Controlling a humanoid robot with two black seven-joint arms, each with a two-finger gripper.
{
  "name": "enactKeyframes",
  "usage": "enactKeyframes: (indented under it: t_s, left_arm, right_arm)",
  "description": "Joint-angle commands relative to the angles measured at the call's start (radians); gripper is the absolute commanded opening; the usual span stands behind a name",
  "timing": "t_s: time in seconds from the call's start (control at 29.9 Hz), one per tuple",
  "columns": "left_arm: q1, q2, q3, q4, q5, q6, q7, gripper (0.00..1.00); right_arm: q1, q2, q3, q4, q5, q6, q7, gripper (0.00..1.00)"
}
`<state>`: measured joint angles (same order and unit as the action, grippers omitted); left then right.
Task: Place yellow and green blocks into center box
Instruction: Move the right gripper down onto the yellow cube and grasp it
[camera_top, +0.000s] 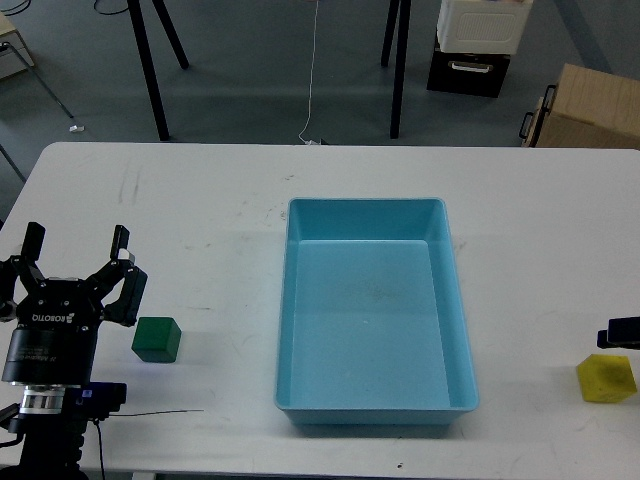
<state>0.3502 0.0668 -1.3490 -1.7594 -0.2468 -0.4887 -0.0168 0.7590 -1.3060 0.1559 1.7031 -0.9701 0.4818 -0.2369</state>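
Note:
The green block (157, 339) sits on the white table at the front left. My left gripper (76, 250) is open and empty, just left of the green block and apart from it. The yellow block (606, 378) sits at the front right, near the table's edge. Only a small black part of my right gripper (623, 333) shows at the right edge, just above the yellow block; its fingers cannot be told apart. The blue box (365, 203) stands in the middle of the table with nothing in it.
The white table (200, 200) ends close in front of both blocks. Behind the table are black stand legs (150, 70), a cardboard box (590, 110) and a white and black container (480, 40) on the floor.

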Motion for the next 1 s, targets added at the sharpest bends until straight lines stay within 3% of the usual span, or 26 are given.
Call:
enactKeyframes:
  t_s: [0.0, 0.3, 0.53, 0.57, 0.6, 0.67, 0.7, 0.87, 0.97]
  left_arm:
    - [0.001, -0.004, 0.004, 0.001, 0.0, 0.0, -0.003, 1.0]
    - [0.001, -0.004, 0.004, 0.005, 0.0, 0.0, -0.005, 1.0]
    - [0.003, -0.01, 0.005, 0.006, 0.003, 0.0, -0.005, 1.0]
    - [0.003, -0.012, 0.005, 0.006, 0.007, 0.0, -0.005, 1.0]
    - [0.003, -0.018, 0.005, 0.006, 0.012, 0.0, -0.005, 1.0]
    - [0.003, -0.031, 0.005, 0.006, 0.017, 0.0, -0.005, 1.0]
    - [0.003, -0.033, 0.005, 0.006, 0.02, 0.0, -0.005, 1.0]
    - [0.004, -0.033, 0.024, 0.006, 0.021, 0.0, -0.006, 1.0]
    - [0.006, -0.033, 0.031, 0.006, 0.021, 0.0, -0.008, 1.0]
  right_arm:
    - [0.002, 0.06, -0.039, -0.068, -0.044, 0.007, -0.012, 1.0]
    - [0.007, 0.235, -0.075, -0.187, -0.045, 0.007, -0.012, 1.0]
    - [0.007, 0.258, -0.075, -0.204, -0.045, 0.007, -0.016, 0.98]
    - [0.007, 0.255, -0.075, -0.201, -0.048, 0.007, -0.019, 0.92]
    - [0.007, 0.252, -0.075, -0.198, -0.051, 0.007, -0.031, 0.78]
    - [0.007, 0.237, -0.076, -0.194, -0.056, 0.007, -0.059, 0.36]
    - [0.005, 0.234, -0.076, -0.191, -0.056, 0.007, -0.064, 0.23]
    - [0.01, 0.211, -0.085, -0.157, -0.044, 0.007, -0.068, 0.01]
    - [0.026, 0.171, -0.076, -0.117, -0.024, -0.009, -0.068, 0.0]
